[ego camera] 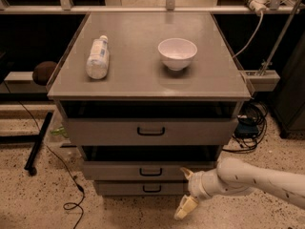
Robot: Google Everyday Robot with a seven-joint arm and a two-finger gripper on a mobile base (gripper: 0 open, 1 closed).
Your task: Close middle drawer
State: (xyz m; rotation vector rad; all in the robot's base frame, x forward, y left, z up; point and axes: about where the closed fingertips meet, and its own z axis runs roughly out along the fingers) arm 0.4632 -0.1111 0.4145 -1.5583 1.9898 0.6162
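The middle drawer (119, 171) is a grey metal drawer with a low front panel and a small black loop handle (151, 172). It sits almost fully in, with its front just proud of the cabinet and a dark gap above it. My gripper (185, 191) is at the right end of that front panel. It is open and holds nothing. The upper finger (186, 173) is at the panel's face, and the lower finger (185, 208) hangs below, lower than the bottom drawer.
The taller top drawer (105, 131) stands slightly out. The narrow bottom drawer (124, 189) is shut. A plastic bottle (97, 57) lies on the cabinet top (143, 75), beside a white bowl (177, 53). Cables (250, 118) lie on the floor to the right, and a black stand leg (38, 142) to the left.
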